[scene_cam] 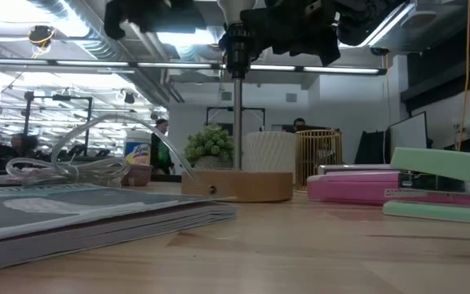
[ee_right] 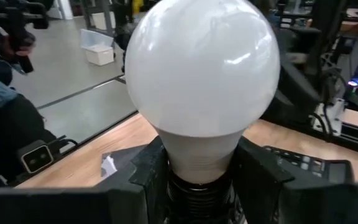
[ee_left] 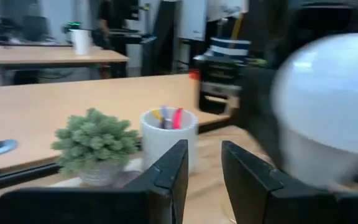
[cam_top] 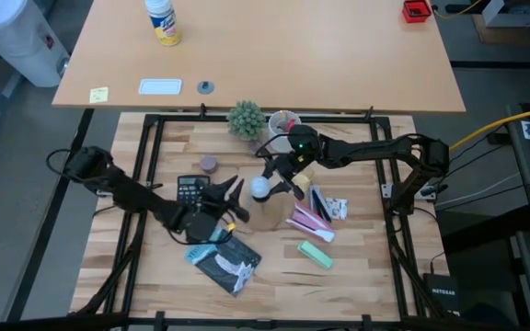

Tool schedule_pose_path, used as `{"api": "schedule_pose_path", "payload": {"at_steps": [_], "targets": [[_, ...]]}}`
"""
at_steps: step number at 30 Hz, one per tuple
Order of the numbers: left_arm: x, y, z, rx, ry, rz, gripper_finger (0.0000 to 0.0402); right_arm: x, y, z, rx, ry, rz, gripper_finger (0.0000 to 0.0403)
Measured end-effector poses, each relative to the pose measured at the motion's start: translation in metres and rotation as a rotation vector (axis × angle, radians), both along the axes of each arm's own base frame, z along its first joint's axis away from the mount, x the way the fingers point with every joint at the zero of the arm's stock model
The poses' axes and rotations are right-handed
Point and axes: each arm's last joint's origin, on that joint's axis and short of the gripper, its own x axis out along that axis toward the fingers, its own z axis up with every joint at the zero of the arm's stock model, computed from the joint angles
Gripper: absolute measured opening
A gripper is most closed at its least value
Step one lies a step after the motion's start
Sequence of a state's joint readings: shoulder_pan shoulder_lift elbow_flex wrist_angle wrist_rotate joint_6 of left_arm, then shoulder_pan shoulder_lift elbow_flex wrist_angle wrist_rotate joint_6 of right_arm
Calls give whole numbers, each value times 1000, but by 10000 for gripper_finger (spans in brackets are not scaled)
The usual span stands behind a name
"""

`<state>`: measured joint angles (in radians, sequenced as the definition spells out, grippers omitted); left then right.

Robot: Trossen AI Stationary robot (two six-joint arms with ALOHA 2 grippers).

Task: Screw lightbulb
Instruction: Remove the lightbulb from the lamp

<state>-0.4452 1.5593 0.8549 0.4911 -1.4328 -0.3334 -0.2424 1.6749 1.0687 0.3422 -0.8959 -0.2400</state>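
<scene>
- A butcher-block work table (cam_top: 357, 276) fills the overhead view, with a larger plain desk (cam_top: 320, 55) beyond its far edge.
- The right arm (cam_top: 375, 149) stretches across the table from the right side toward the middle; the left arm (cam_top: 127, 188) reaches in from the left.
- A stack of magazines (scene_cam: 72, 216) lies flat in the near foreground of the table-level view, a clear cable looped over it.
- A round wooden lamp base (scene_cam: 237, 185) sits near the table's centre, a thin metal stem (scene_cam: 237, 122) rising upright from it.
- A mint-green stapler (scene_cam: 443, 184) and a pink one (scene_cam: 357, 186) lie to the right of the base in the table-level view.
- A white ribbed pen cup (ee_left: 168, 135) and a small potted plant (ee_left: 95, 140) stand side by side near the table's far edge.
- A black calculator (cam_top: 191, 189) lies beside the left arm.
- The lightbulb (ee_right: 201, 81), white and pear-shaped, stands upright above the lamp stem at the table's centre, its grey threaded base downward.
- The right gripper (ee_right: 199, 180) clasps the lightbulb at its neck, one dark finger (ee_right: 148, 171) pressed to each side.
- The left gripper (ee_left: 202, 171) hovers just beside the lightbulb, its fingers (ee_left: 169, 168) parted and grasping nothing.
</scene>
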Motion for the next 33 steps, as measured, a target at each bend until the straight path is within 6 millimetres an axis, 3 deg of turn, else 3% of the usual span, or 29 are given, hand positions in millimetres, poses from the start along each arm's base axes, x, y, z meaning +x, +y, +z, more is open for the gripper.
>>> {"api": "schedule_pose_path", "payload": {"at_steps": [6, 13, 18, 25, 33], "targets": [[-7, -21, -1, -68, -49, -160, 88, 1, -1, 0, -18, 0, -64, 154], [-5, -29, -8, -184, -39, -379, 88, 2, -1, 3, -9, -32, -45, 154], [0, -19, -11, -181, -27, -345, 88, 2, 0, 6, -16, -73, -3, 154], [15, -2, -31, -211, -30, -262, 88, 1, 0, 5, -9, -65, 27, 154], [16, 6, -36, -168, -86, -85, 88, -1, 2, 2, 15, -26, 84, 154]]}}
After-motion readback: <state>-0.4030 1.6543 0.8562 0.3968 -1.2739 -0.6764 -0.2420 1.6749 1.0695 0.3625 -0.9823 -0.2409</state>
